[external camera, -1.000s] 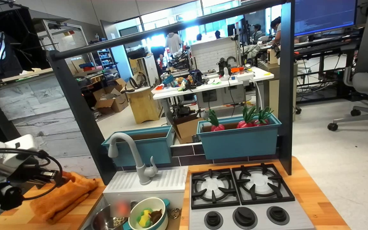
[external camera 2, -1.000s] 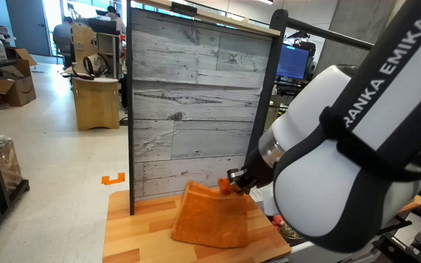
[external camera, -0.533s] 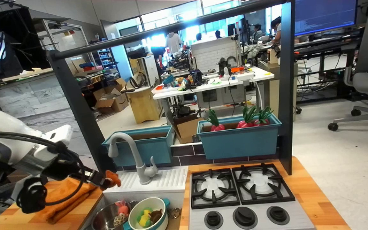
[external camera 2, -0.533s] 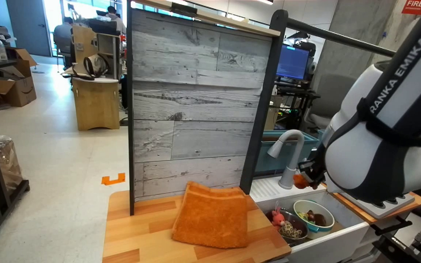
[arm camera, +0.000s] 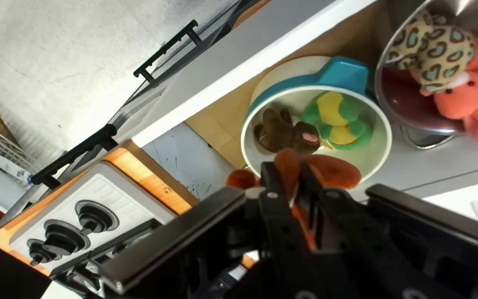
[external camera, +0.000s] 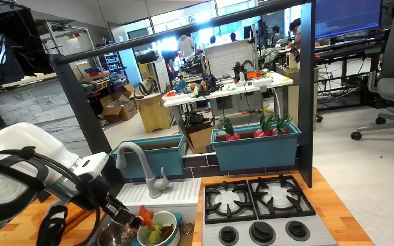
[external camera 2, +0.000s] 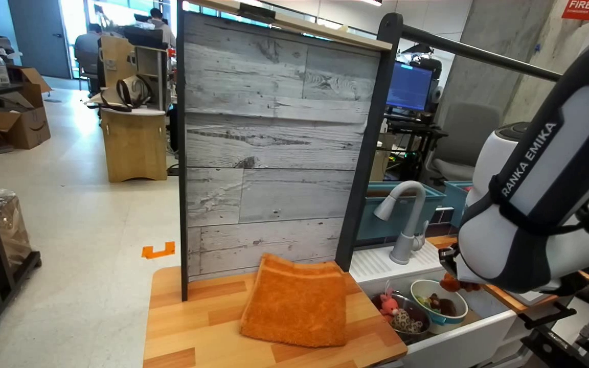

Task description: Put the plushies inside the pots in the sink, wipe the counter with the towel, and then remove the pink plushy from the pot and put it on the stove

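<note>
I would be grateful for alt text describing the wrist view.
The gripper holds an orange plushy, seen against the rim of a white pot with a brown plushy and a green plushy inside. At right, a metal pot holds a pink plushy and a leopard-print plushy; at lower left is the stove.

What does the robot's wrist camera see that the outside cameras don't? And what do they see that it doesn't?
Only the wrist view shows the pink patch on the brown plushy and what looks like a wire rack. The grey faucet and orange towel show in both exterior views only. All share the white pot holding the brown plushy and green plushy, the metal pot, and the orange plushy at the robot's fingers.
</note>
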Robot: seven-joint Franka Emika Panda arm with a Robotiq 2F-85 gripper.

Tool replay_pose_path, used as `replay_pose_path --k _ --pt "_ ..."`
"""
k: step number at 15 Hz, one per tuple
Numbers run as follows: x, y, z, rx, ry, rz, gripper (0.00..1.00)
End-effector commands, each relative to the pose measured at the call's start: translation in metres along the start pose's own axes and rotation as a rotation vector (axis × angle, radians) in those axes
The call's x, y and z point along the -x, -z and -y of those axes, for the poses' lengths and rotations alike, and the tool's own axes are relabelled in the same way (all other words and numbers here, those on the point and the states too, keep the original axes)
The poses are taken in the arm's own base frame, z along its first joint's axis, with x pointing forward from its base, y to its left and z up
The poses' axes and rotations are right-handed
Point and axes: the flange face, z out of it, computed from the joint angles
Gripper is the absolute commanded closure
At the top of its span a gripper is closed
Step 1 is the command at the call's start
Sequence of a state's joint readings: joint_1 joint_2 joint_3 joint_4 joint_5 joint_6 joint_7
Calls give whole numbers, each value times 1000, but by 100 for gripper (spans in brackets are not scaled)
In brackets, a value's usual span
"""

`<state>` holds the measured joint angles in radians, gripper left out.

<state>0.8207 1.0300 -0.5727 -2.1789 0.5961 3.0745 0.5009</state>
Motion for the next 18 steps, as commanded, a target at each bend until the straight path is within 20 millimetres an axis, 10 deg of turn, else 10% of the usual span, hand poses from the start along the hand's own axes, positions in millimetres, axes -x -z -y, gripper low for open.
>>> replay_pose_path --k 1,5,12,16,18 --pt "0 -1 2 -7 -3 3 80" --pt "3 18 8 -42 23 -21 48" --pt "13 148 58 -350 179 38 0" --pt "-18 182 117 -458 206 194 0" --pt "-9 181 109 -443 186 163 0"
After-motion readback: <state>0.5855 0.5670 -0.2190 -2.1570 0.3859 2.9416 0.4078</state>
